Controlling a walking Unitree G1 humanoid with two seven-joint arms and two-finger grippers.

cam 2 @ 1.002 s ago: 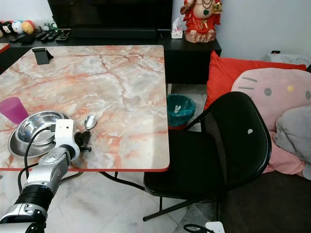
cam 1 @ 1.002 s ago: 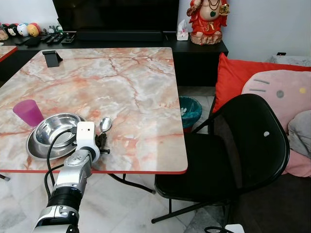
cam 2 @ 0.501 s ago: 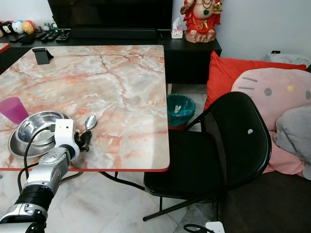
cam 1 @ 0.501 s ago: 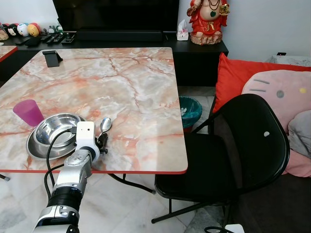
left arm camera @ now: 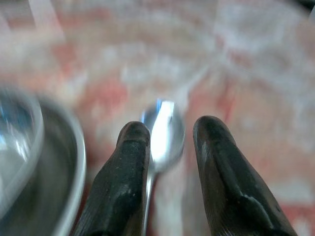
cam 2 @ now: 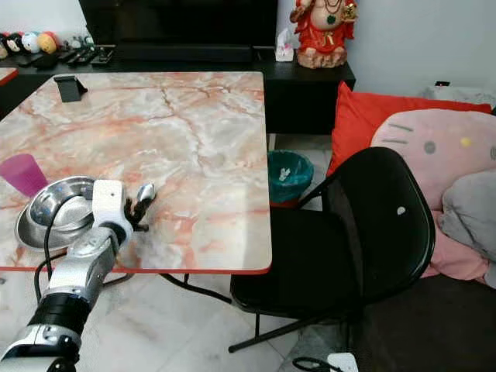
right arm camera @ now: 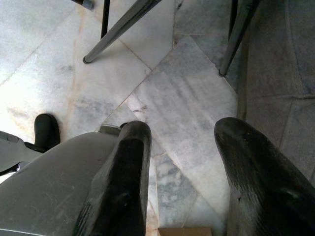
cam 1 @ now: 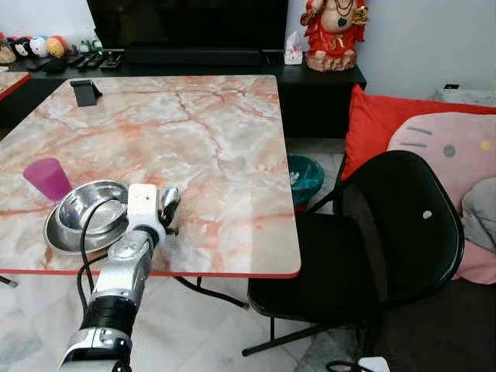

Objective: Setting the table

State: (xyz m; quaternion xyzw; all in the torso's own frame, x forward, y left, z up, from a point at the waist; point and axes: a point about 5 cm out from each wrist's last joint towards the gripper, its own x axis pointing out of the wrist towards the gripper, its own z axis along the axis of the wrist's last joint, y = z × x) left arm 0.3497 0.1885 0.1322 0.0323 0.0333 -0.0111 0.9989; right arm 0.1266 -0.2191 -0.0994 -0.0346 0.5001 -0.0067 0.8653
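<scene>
A steel spoon (cam 1: 168, 201) is near the table's front edge, just right of a steel bowl (cam 1: 89, 208) that sits on a steel plate (cam 1: 56, 239). My left gripper (cam 1: 164, 220) is shut on the spoon's handle. In the left wrist view the spoon (left arm camera: 165, 132) sticks out between the two black fingers (left arm camera: 129, 167), sharp against the blurred marble. A purple cup (cam 1: 48, 178) stands left of the bowl. My right gripper (right arm camera: 182, 132) hangs open over the marble floor.
The marble table (cam 1: 217, 132) has a red rim; a black phone stand (cam 1: 85, 91) is at its far left. A black folding chair (cam 1: 387, 225) stands at the table's right side, with a teal bin (cam 1: 304, 177) behind it and cushions (cam 1: 442, 147) further right.
My left wrist has risen a little and moved forward over the table edge, with the spoon between its fingers. The head views have shifted slightly.
</scene>
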